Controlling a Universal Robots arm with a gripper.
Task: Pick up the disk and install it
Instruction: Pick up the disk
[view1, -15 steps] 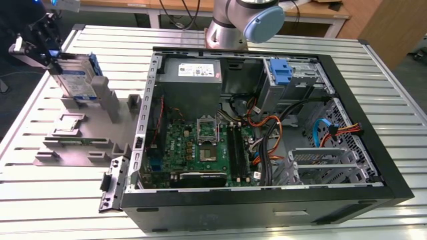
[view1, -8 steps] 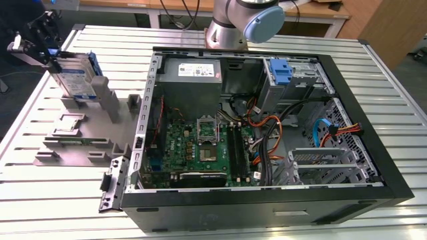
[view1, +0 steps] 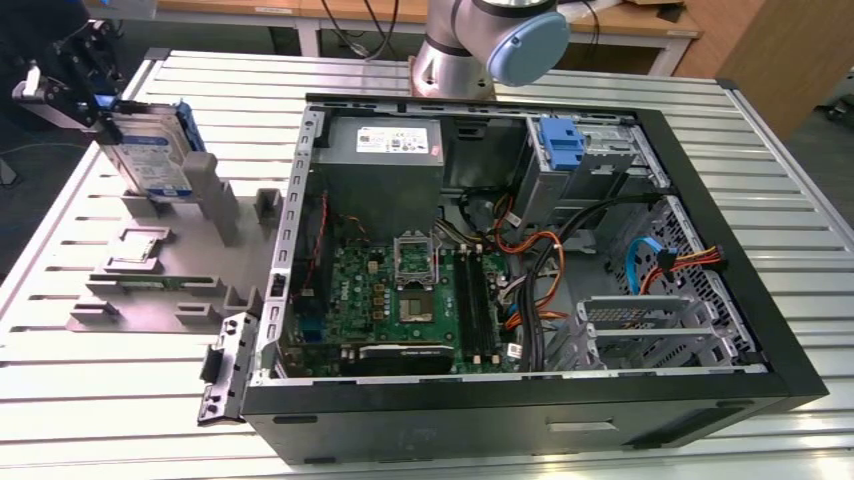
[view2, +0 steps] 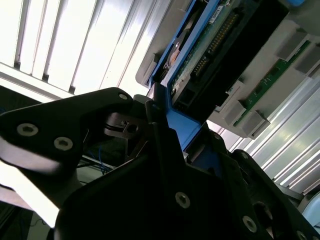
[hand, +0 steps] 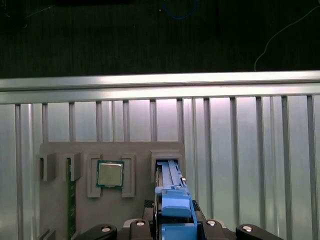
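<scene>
The disk (view1: 150, 150) stands on edge at the far end of a grey holder (view1: 200, 205), toward the exterior view's left. It is silver with a white-and-blue label and a blue rail frame. My gripper (view1: 102, 104) comes down on its top edge, black fingers closed on the blue rail. In the second wrist view the gripper (view2: 170, 125) clamps the blue rail, and the disk (view2: 210, 50) shows its green circuit board side. In the first wrist view the disk's blue frame (hand: 172, 192) runs out from between the fingers of the gripper (hand: 175, 222) into a slot of the holder.
An open computer case (view1: 534, 400) lies on the slatted metal table (view1: 801, 150), with a blue bracket (view1: 567, 145) in its drive bay at the back. The grey holder also carries a square processor chip (hand: 110, 174) and a green memory stick (hand: 71, 205). The arm's base (view1: 467, 50) stands behind the case.
</scene>
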